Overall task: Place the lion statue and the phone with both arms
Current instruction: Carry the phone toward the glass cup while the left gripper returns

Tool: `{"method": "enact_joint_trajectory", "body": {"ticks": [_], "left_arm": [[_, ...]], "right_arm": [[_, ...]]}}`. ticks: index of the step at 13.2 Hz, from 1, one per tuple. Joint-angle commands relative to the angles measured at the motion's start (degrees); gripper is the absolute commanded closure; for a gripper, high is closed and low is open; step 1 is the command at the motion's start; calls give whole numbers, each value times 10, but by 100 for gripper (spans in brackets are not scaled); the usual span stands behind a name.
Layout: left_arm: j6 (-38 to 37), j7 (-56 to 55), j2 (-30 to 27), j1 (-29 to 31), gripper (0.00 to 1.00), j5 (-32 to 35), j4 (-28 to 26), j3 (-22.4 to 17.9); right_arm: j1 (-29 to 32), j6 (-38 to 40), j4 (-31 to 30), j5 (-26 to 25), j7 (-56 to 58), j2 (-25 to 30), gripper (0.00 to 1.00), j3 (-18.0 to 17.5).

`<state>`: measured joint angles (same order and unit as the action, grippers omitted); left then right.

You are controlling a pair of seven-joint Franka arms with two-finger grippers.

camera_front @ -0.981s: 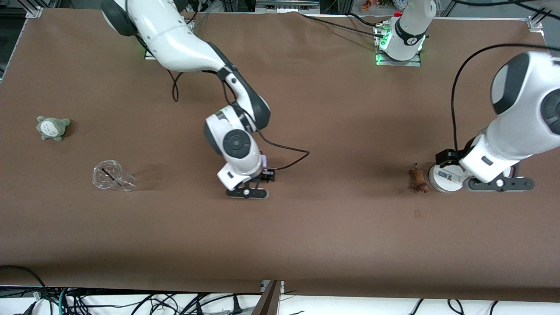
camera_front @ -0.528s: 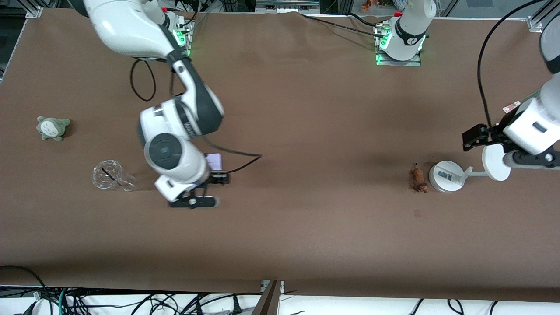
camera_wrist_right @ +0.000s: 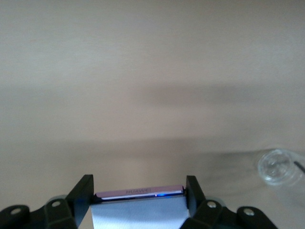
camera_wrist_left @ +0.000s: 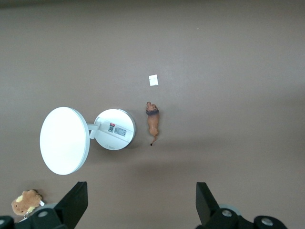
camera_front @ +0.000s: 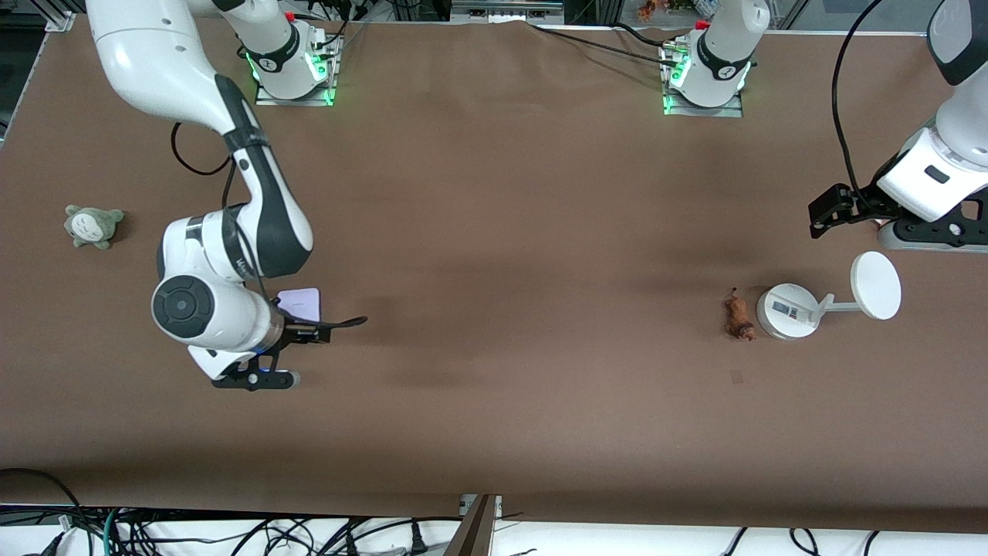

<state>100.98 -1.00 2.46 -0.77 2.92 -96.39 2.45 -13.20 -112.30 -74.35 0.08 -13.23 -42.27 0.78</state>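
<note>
Two fingers of the right gripper [camera_wrist_right: 139,191] are clamped on the phone [camera_wrist_right: 139,192], one on each long side, its lavender edge showing between them. From the front camera the phone [camera_front: 299,303] pokes out beside the wrist, carried over the right arm's end of the table. It looks thin, stiff and smooth, so it could slip; the hold across its edges seems sound. A clear plastic cup [camera_wrist_right: 280,167] lies on the table near those fingers.

The left gripper [camera_wrist_left: 138,202] hangs with its fingers wide apart and empty, high above the lion statue [camera_wrist_left: 153,121]. That figurine lies on its side just beside the white stand [camera_wrist_left: 113,129]. Probably light and hard; grip across its narrow body.
</note>
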Motion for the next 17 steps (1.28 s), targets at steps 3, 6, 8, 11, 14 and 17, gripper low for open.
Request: {"method": "enact_joint_trajectory", "body": {"ticks": [3, 6, 8, 11, 14, 17], "left_arm": [[-9, 4, 4, -6, 0, -7, 16, -9], [-9, 5, 8, -5, 0, -7, 20, -8], [-10, 5, 8, -6, 0, -7, 19, -8], [-10, 5, 8, -6, 0, -7, 19, -6], [-11, 4, 8, -6, 0, -7, 19, -5], [-11, 4, 8, -6, 0, -7, 19, -5]], "right_arm": [[29, -119, -99, 7, 22, 3, 70, -5], [32, -194, -124, 6, 22, -24, 70, -5], [33, -217, -125, 6, 22, -36, 70, -5], [41, -218, -126, 4, 31, -37, 69, -5], [52, -219, -129, 4, 56, -37, 68, -5], [56, -219, -129, 4, 62, -37, 64, -5]]}}
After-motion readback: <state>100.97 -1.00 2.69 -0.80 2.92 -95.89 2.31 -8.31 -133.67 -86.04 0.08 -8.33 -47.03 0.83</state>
